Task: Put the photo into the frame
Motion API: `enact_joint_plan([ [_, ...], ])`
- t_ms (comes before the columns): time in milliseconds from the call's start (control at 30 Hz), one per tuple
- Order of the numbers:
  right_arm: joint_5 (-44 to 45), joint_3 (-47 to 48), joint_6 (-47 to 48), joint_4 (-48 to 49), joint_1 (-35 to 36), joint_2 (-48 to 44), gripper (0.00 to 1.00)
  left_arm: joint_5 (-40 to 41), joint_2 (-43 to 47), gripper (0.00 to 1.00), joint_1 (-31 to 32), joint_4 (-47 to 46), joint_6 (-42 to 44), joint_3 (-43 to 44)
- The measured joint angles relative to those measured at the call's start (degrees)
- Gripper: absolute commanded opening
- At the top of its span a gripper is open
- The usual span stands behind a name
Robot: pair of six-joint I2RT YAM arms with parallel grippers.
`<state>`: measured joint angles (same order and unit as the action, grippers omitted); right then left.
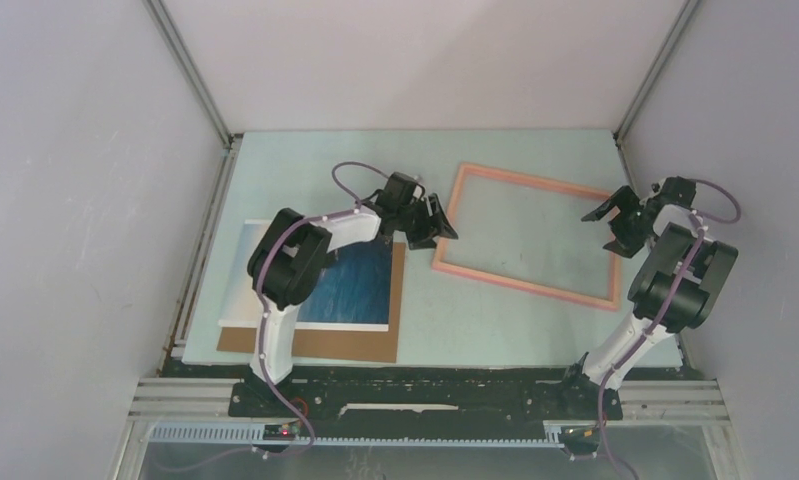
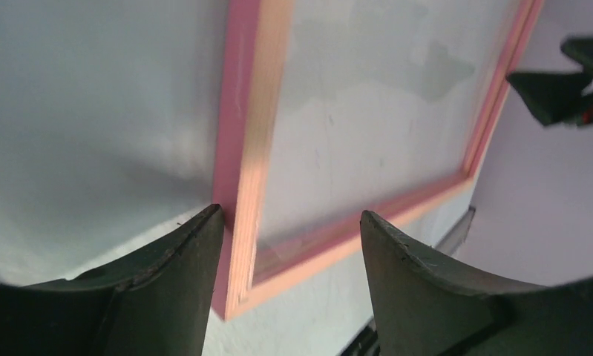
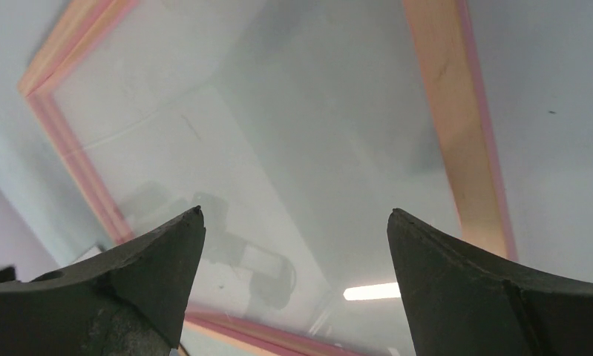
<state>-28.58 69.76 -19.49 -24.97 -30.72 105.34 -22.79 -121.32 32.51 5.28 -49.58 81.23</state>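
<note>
The salmon-pink frame (image 1: pixel 528 236) lies flat on the table at centre right, its middle see-through. The photo (image 1: pixel 350 290), blue sea with a white border, lies at the left on a brown cardboard sheet, partly hidden by my left arm. My left gripper (image 1: pixel 437 222) is open and empty, its jaws either side of the frame's left bar near the near-left corner (image 2: pixel 241 245). My right gripper (image 1: pixel 612 224) is open and empty over the frame's right end, above the clear pane (image 3: pixel 278 148).
The brown cardboard sheet (image 1: pixel 320 345) lies under the photo at the front left. Grey enclosure walls stand at left, right and back. The pale green table (image 1: pixel 425 330) ends at a black rail at the front.
</note>
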Motion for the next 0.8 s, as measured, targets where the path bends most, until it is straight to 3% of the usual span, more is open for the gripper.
enact_joint_plan([
  [200,6.27,0.46,2.58,-3.04,-0.09,-0.85,0.95,-2.01,7.52,0.72,2.10,-1.66,-1.40,-7.69],
  [467,17.03,8.17,5.70,-6.03,-1.20,-2.47,0.87,-3.06,9.35,0.73,-0.81,-0.83,-1.27,-8.04],
  [800,14.25,18.93,7.19,-8.92,-3.61,9.88,0.74,-4.59,5.68,0.76,-0.59,3.96,0.59,-0.98],
])
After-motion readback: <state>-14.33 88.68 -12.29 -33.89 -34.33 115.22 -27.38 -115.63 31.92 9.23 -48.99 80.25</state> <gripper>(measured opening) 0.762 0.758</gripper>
